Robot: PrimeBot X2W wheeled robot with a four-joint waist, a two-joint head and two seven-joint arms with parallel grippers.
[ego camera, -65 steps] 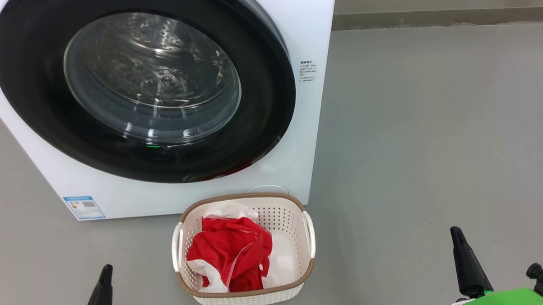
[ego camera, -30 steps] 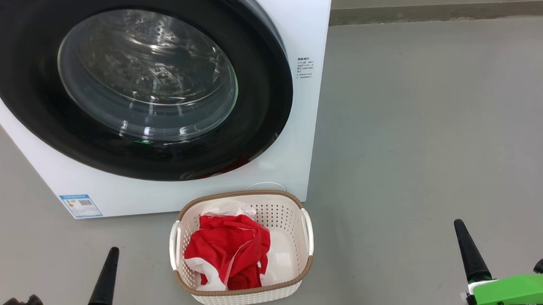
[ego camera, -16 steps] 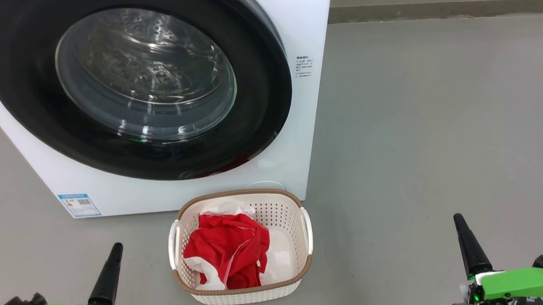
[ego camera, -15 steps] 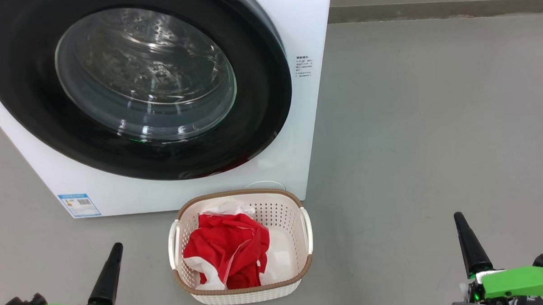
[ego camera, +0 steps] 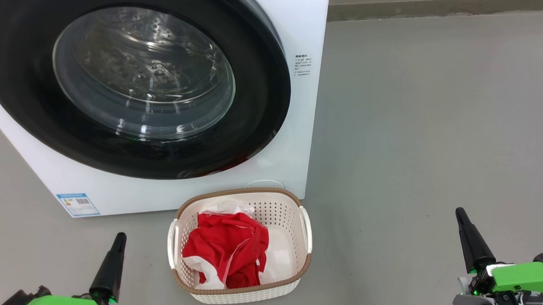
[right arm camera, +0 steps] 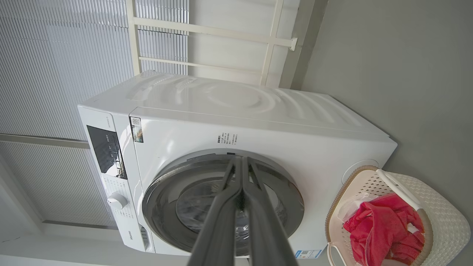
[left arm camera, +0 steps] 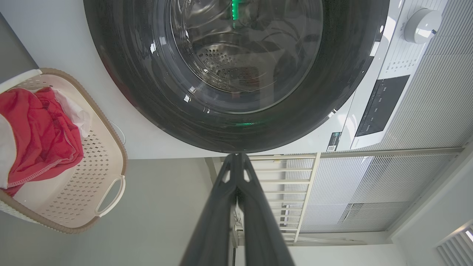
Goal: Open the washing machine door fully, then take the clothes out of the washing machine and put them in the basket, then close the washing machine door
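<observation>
Washing machine (ego camera: 299, 140) is a big white front-loader at upper left of the head view, standing on a grey floor (ego camera: 426, 131). Its door (ego camera: 260, 89) is shut flat against the front. The door has a wide glossy black rim and a bulging clear glass centre (ego camera: 143, 71), with the holed steel drum showing through the glass. No red can be made out inside the drum.

There is a blue label sticker (ego camera: 77, 204) on the machine's lower left corner and small printed text (ego camera: 303, 65) on the white panel right of the door. The left wrist view adds a white knob (left arm camera: 422, 26) and a dark control panel (left arm camera: 382, 105).

Basket (ego camera: 248, 290) sits on the floor just in front of the machine's lower right corner. It is cream perforated plastic, a rounded rectangle with a brown woven-look rim and white side handles.

Clothes (ego camera: 223, 252) lie bunched inside the basket, more to its left half. They are bright red fabric with white trim and white patches, crumpled, with a stitched hem showing.

Left pincer (ego camera: 121, 235) is at lower left, its dark fingers pressed together and holding nothing, over the floor left of the basket. Right pincer (ego camera: 460, 212) is at lower right, also closed and empty, well apart from the basket, with a green housing behind it. Neither touches the basket, clothes or door.
</observation>
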